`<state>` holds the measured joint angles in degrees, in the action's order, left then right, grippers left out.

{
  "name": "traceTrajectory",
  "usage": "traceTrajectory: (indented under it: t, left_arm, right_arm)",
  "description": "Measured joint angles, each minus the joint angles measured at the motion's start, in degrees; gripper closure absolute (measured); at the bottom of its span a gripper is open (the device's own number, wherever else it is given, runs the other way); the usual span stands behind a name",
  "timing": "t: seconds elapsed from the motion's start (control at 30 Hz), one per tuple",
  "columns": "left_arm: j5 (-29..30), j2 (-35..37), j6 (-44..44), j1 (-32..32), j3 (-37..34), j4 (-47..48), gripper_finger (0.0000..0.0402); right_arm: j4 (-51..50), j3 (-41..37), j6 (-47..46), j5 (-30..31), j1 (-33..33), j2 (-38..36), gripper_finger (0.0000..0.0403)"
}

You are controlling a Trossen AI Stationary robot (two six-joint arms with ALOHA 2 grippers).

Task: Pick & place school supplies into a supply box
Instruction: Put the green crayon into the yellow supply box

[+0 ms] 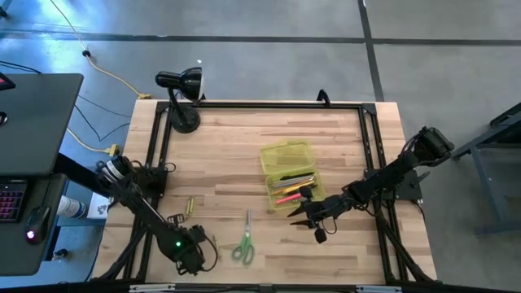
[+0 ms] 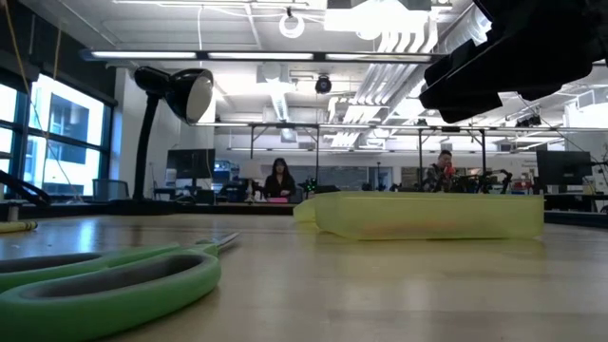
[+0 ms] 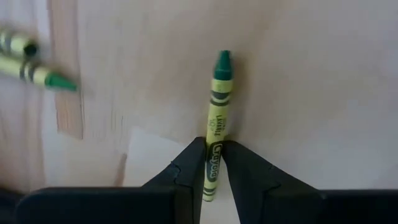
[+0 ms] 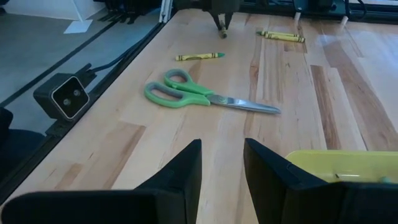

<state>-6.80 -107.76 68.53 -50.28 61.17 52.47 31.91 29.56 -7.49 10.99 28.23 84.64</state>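
Note:
The translucent yellow-green supply box [image 1: 291,181] lies open mid-table, with pens and a red-pink marker [image 1: 286,198] inside. Its lid [image 1: 286,153] lies flat on the far side. My right gripper [image 1: 313,215] hovers open and empty at the box's near end [image 4: 342,167]. Green-handled scissors [image 1: 242,244] lie flat near the front edge. Beyond them in the right wrist view lies a loose crayon [image 4: 199,56], and two more crayons [image 1: 189,207] lie farther right. My left gripper [image 1: 194,254], at the near-left corner, is shut on a green crayon [image 3: 217,106]. My left gripper pinches the green crayon near its middle between both fingers. The crayon runs along the fingers, and its green tip [image 3: 222,61] sticks out past them. The fingers point down at the table. Whether the tip touches the wood I cannot tell.
A black desk lamp [image 1: 181,91] stands at the far-left corner. A black frame rail [image 1: 370,138] runs round the table. A small camera block [image 4: 65,96] sits at the near edge. Bare wood lies between the scissors and the box. People sit in the room beyond.

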Motion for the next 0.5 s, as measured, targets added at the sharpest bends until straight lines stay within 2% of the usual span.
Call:
traceTrajectory:
  t: [0.23,0.4,0.5]
  left_arm:
    - [-2.2,-0.5,11.5,2.3,1.4,1.7,0.0296]
    - [-2.4,-0.5,15.0,2.3,1.4,1.0,0.0296]
    - [-2.1,-0.5,15.9,2.3,1.4,1.1,0.0312]
  right_arm:
    - [-0.1,0.0,0.0,0.0,0.0,0.0,0.0304]
    - [-0.4,0.0,0.4,0.0,0.0,0.0,0.0304]
    - [-0.4,0.0,0.4,0.0,0.0,0.0,0.0304]
